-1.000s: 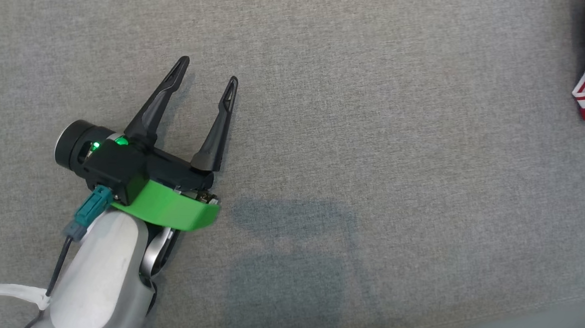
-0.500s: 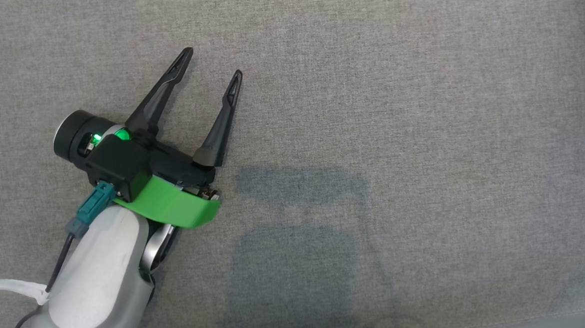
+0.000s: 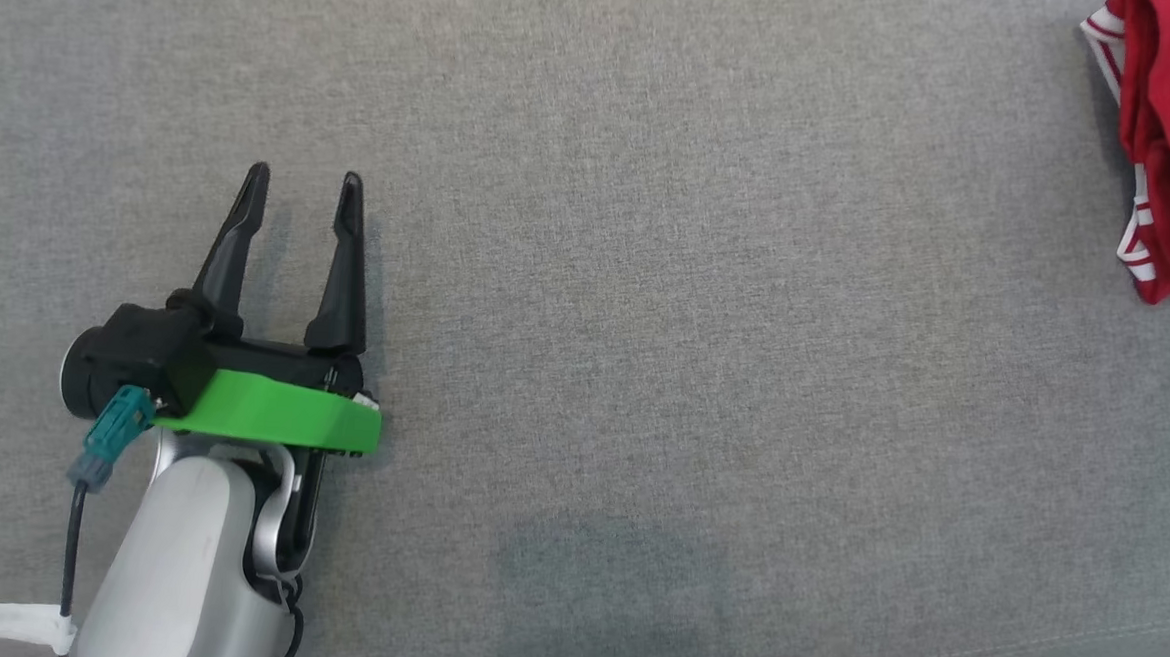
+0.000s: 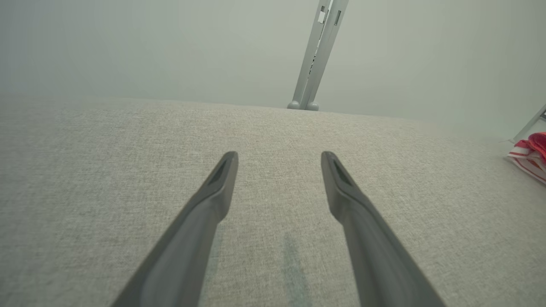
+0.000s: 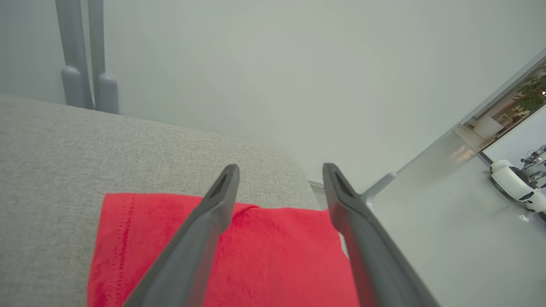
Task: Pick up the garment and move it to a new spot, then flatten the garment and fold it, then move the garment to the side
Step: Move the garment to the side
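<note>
Grey surface [image 3: 708, 275] spreads around the spread-fingered left gripper [image 3: 305, 174]; right gripper [image 5: 279, 167] gapes above the edge-side garment [image 5: 273, 256].

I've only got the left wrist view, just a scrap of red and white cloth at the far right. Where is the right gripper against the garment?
Observer: In the right wrist view the right gripper is above the red garment, jaws open, nothing between them.
Operator: Is it lying flat there?
Observer: The part in that view lies smooth, near the rounded corner of the grey surface.
Operator: And my left gripper?
Observer: In the head view the left gripper sits lower left, well apart from the garment at the upper right.
</note>
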